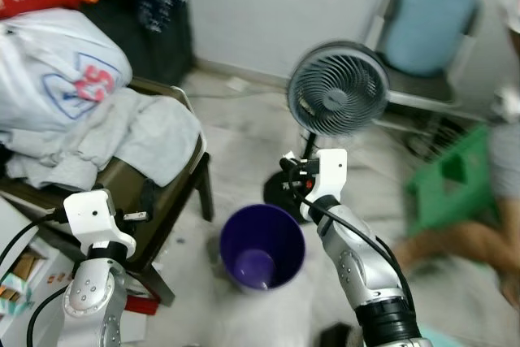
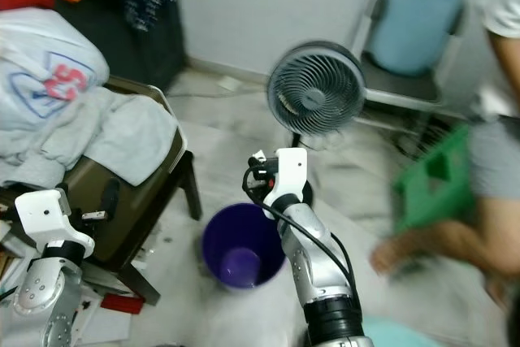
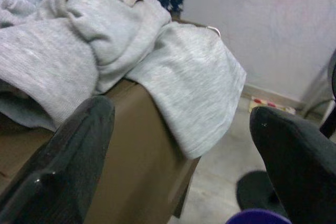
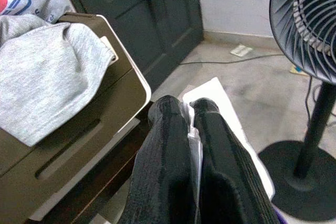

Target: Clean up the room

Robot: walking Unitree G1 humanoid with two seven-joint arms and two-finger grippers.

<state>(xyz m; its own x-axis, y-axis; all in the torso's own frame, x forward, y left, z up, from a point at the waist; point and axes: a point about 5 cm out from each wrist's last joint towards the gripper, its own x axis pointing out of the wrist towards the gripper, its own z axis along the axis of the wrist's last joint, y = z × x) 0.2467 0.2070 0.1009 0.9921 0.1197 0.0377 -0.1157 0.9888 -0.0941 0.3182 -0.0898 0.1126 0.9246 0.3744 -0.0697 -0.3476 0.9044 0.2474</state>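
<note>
A white sheet of paper point(image 4: 220, 108) is pinched in the right gripper point(image 4: 191, 109) above the round purple plastic bin point(image 1: 262, 247) — release is judged next — while the left gripper point(image 3: 178, 145) is held spread.

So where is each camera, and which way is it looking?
Left and right eye views: on the head, looking down at the purple bucket, fan and clothes-heaped brown case; both arms show.
Left wrist view: on the left arm, facing the grey sweatshirt between the open left gripper.
Right wrist view: along the right gripper, pinching white paper.
Shared: the sweatshirt, case and fan.
</note>
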